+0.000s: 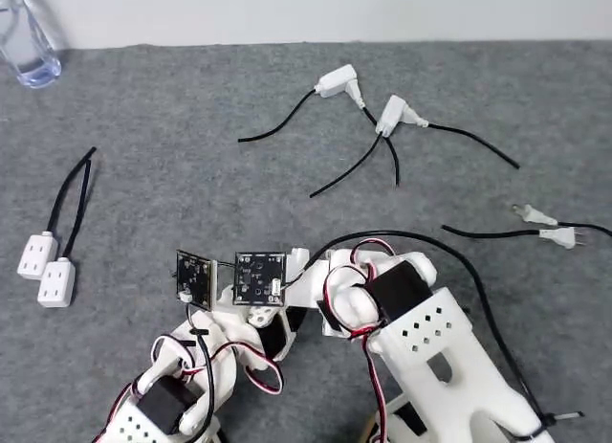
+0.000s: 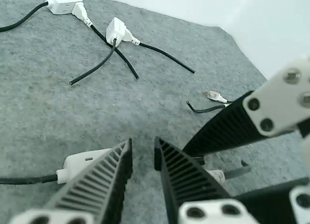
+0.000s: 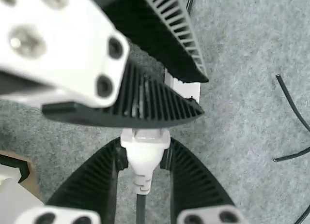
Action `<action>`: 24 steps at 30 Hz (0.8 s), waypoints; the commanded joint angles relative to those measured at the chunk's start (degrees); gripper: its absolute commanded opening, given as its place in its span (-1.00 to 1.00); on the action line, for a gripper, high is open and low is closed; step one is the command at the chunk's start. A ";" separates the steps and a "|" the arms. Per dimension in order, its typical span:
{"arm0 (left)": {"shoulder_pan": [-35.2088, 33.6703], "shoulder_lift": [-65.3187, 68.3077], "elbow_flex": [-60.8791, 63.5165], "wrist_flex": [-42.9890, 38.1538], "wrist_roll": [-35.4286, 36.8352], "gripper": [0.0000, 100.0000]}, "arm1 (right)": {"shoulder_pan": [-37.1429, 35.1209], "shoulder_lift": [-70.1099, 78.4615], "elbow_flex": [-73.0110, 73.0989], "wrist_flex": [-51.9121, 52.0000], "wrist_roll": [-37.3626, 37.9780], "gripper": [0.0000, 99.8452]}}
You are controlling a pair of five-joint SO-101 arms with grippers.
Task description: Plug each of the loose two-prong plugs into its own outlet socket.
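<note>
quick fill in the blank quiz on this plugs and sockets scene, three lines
1. The right gripper is shut on a white plug, whose ___ cord trails from it.
2. In the high view, two sockets with nothing plugged in lie on the ___ side of the grey mat.
3. ___ loose plugs lie on the mat's right side.

Missing words: black; left; two
</note>
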 commanded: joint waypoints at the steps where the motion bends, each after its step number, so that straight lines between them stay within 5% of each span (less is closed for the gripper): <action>1: 1.67 -0.79 -0.13 0.35 -0.18 -0.84 | -0.48 -1.27 -3.08 -1.63 -0.44 -0.98; 24: 1.67 -0.79 -0.13 0.79 -0.26 -0.84 | -1.36 -1.89 -13.45 2.95 -0.88 -0.98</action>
